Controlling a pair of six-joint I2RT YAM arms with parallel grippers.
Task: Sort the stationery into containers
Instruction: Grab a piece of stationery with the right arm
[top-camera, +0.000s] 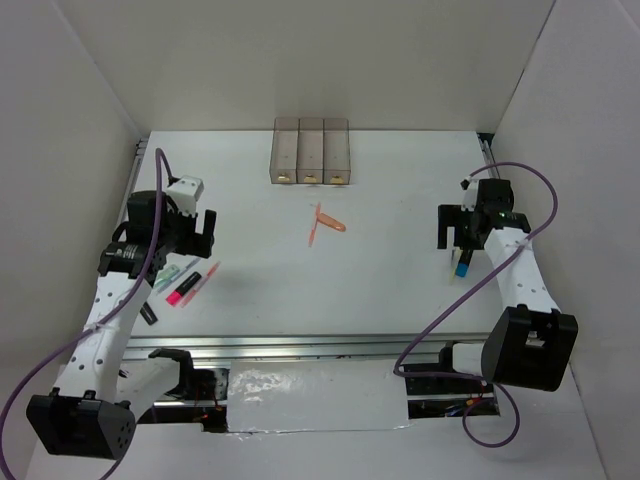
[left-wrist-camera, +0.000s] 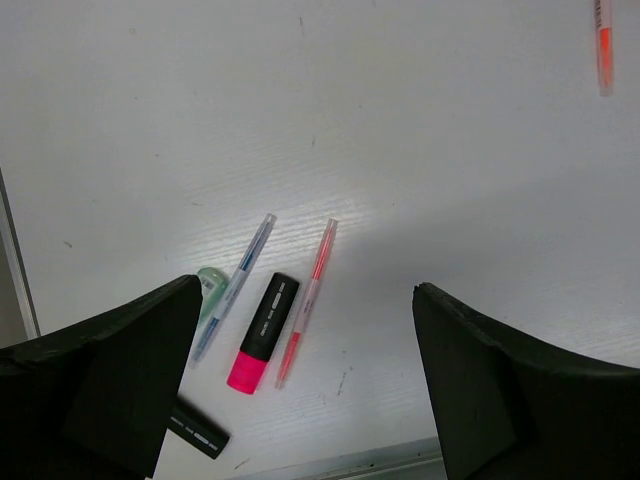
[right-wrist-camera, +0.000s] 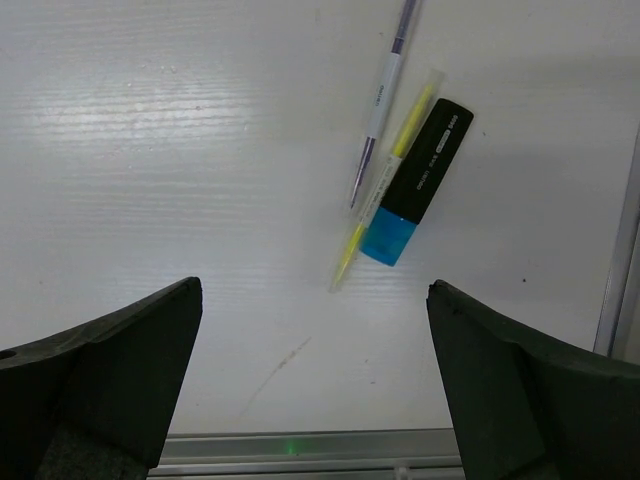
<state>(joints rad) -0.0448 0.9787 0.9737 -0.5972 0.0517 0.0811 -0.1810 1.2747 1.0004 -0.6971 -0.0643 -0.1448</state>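
Three joined translucent bins (top-camera: 310, 152) stand at the back centre. Two orange-salmon pens (top-camera: 325, 225) lie crossed in front of them. My left gripper (top-camera: 196, 236) (left-wrist-camera: 305, 287) is open and empty, above a cluster: black highlighter with pink cap (left-wrist-camera: 262, 332) (top-camera: 183, 292), thin salmon pen (left-wrist-camera: 308, 300), clear blue pen (left-wrist-camera: 235, 285), pale green pen (left-wrist-camera: 211, 287) and black marker (left-wrist-camera: 198, 430). My right gripper (top-camera: 459, 232) (right-wrist-camera: 313, 285) is open and empty, above a blue-tipped marker (right-wrist-camera: 418, 185) (top-camera: 462, 266), a yellow pen (right-wrist-camera: 385, 190) and a clear purple pen (right-wrist-camera: 381, 98).
White walls enclose the table on three sides. A metal rail (top-camera: 300, 345) runs along the near edge and shows in the right wrist view (right-wrist-camera: 300, 445). An orange pen (left-wrist-camera: 603, 45) shows at the top right of the left wrist view.
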